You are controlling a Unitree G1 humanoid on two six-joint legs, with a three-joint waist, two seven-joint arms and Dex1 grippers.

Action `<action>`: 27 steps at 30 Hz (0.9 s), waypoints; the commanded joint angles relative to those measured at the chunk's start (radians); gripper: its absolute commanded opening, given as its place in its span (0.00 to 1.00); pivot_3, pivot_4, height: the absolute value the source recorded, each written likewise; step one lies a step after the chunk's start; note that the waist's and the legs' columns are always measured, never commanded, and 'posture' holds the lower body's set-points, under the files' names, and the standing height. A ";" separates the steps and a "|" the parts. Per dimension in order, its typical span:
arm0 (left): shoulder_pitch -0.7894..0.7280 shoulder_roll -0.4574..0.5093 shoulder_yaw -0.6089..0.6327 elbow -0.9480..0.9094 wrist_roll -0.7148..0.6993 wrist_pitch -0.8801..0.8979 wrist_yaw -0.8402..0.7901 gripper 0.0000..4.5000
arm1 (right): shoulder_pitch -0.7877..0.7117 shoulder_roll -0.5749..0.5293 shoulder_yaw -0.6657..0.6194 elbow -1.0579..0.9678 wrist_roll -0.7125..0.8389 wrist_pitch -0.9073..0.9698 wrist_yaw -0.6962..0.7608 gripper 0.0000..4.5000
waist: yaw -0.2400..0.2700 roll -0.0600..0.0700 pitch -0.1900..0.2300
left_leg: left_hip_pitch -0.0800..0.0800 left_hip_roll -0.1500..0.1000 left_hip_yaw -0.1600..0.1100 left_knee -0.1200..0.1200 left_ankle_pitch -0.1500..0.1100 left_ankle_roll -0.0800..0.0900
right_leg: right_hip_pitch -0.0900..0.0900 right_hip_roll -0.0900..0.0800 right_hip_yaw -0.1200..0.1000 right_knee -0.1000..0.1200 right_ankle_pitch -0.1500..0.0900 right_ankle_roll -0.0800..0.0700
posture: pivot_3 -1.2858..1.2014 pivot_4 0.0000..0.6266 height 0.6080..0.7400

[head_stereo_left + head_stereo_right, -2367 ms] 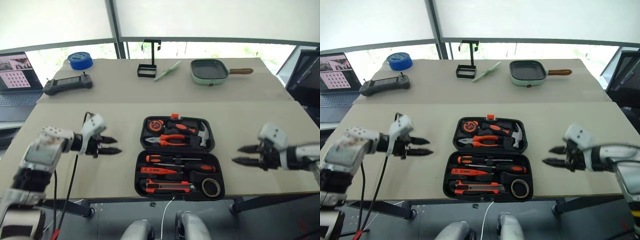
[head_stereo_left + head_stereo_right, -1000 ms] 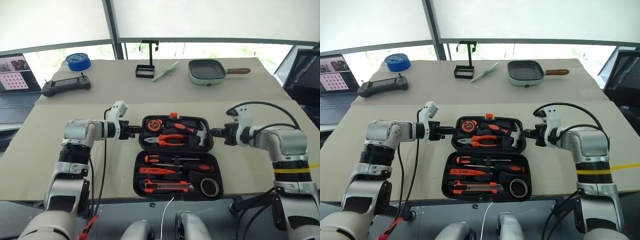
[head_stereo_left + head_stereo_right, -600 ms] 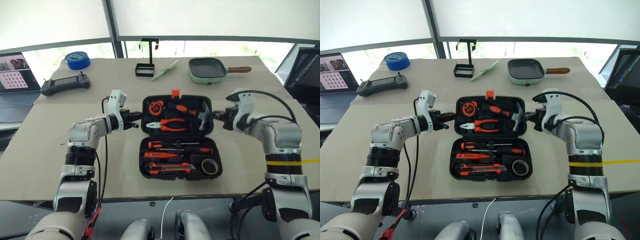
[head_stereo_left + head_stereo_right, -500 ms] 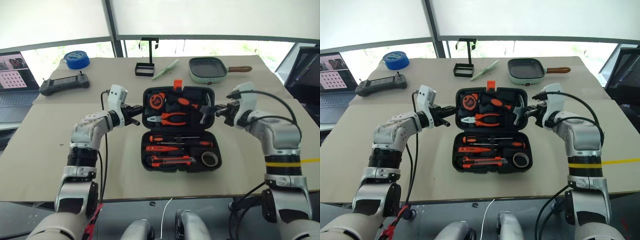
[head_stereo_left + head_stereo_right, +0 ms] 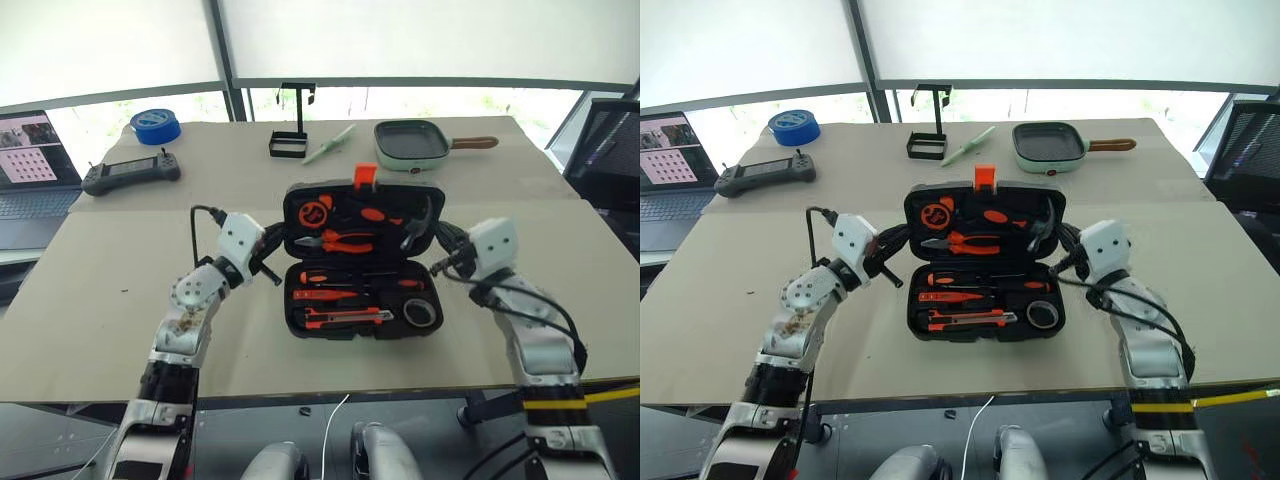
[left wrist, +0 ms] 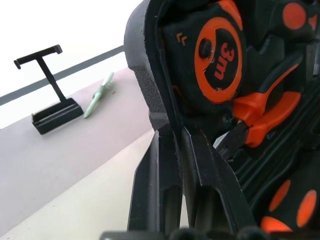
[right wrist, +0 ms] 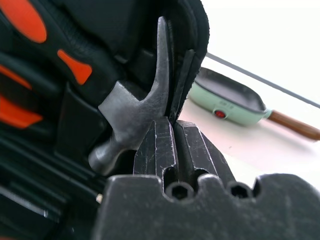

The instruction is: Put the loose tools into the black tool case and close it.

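The filling part of the task looks done: the two orange-and-black screwdrivers (image 5: 345,278), the thin screwdriver (image 5: 330,295), the utility knife (image 5: 340,319) and the small dark tape roll (image 5: 421,313) all lie in moulded slots in the lower half of the black tool case (image 5: 360,300), and no loose tool shows on the counter (image 5: 110,300). What is left is the closing. The lid (image 5: 360,215) stands raised, roughly upright on its hinge, with the orange latch (image 5: 366,176) at its top edge, so it has yet to be swung down onto the base and latched.

The case sits at the middle of the near counter, between the two arms. The left tool (image 5: 272,248) is at the lid's left edge and the right tool (image 5: 441,243) at its right edge; both are closed on the lid, pinching its rim between their fingertips (the wrist views show the tips gripping the lid's side walls).

The lid carries the tape measure (image 6: 215,55), pliers (image 5: 340,240) and hammer (image 7: 130,110), seated in their recesses. The shell is black moulded plastic, its contents bright orange and black.
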 commanded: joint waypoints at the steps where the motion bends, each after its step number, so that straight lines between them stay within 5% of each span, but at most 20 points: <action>1: 0.055 0.034 0.047 -0.048 0.016 0.013 0.049 0.00 | 0.093 -0.026 -0.007 -0.032 -0.046 -0.098 0.003 0.01 | 0.000 0.000 0.000 | 0.000 0.000 0.000 -0.001 0.000 0.000 | 0.000 0.000 0.000 0.000 0.000 0.000 | 0.52 0.24 1.00; 3: 0.093 0.044 0.058 -0.093 -0.010 0.048 0.038 0.00 | 0.151 -0.029 -0.009 -0.070 -0.028 -0.105 0.025 0.01 | -0.001 0.000 -0.001 | 0.000 0.000 0.000 -0.002 0.000 0.000 | 0.000 0.000 0.000 -0.001 0.000 0.000 | 0.52 0.24 1.00; 8: 0.193 0.130 0.108 -0.327 -0.160 0.235 -0.043 0.37 | 0.289 -0.106 -0.075 -0.290 0.091 0.008 0.125 0.36 | -0.004 -0.001 -0.002 | 0.004 0.002 0.004 -0.009 0.000 0.000 | 0.000 0.003 0.006 -0.003 -0.001 0.000 | 0.52 0.24 1.00; 11: 0.307 0.306 0.229 -0.521 -0.422 0.506 -0.190 0.63 | 0.427 -0.222 -0.208 -0.478 0.326 0.214 0.253 0.61 | -0.005 -0.001 -0.001 | 0.002 0.003 0.006 -0.010 0.000 0.001 | -0.002 0.004 0.008 -0.003 -0.001 0.000 | 0.52 0.24 1.00; 16: 0.421 0.601 0.344 -0.471 -0.631 0.770 -0.434 0.63 | 0.657 -0.359 -0.266 -0.610 0.502 0.362 0.468 0.61 | 0.001 -0.002 -0.002 | 0.006 0.006 0.004 -0.014 -0.001 0.001 | 0.002 0.008 0.007 -0.008 -0.003 -0.001 | 0.52 0.24 1.00; 20: 0.272 0.662 0.163 -0.215 -0.399 0.538 -0.531 0.63 | 0.698 -0.426 -0.193 -0.628 0.465 0.380 0.564 0.61 | 0.017 -0.003 -0.002 | 0.007 0.004 0.005 -0.013 -0.003 0.005 | 0.005 0.006 0.007 -0.008 -0.007 0.007 | 0.52 0.24 1.00; 21: 0.197 0.647 0.110 -0.137 -0.343 0.478 -0.539 0.64 | 0.690 -0.437 -0.174 -0.628 0.461 0.387 0.573 0.55 | 0.017 -0.004 -0.002 | 0.007 0.004 0.006 -0.013 -0.003 0.005 | 0.005 0.006 0.007 -0.008 -0.007 0.007 | 0.52 0.24 1.00; 24: -0.125 0.511 -0.054 0.173 -0.161 0.278 -0.528 0.46 | 0.608 -0.453 -0.077 -0.604 0.406 0.400 0.570 0.37 | 0.035 -0.010 -0.001 | 0.007 0.003 0.005 -0.011 -0.003 0.005 | 0.006 0.006 0.006 -0.008 -0.003 0.000 | 0.52 0.24 1.00; 27: -0.366 0.358 -0.168 0.440 -0.025 0.089 -0.522 0.19 | 0.509 -0.454 0.018 -0.555 0.334 0.389 0.572 0.15 | 0.040 -0.015 -0.003 | 0.004 0.002 0.005 -0.008 -0.002 0.004 | 0.004 0.005 0.002 -0.008 -0.001 -0.001 | 0.52 0.24 1.00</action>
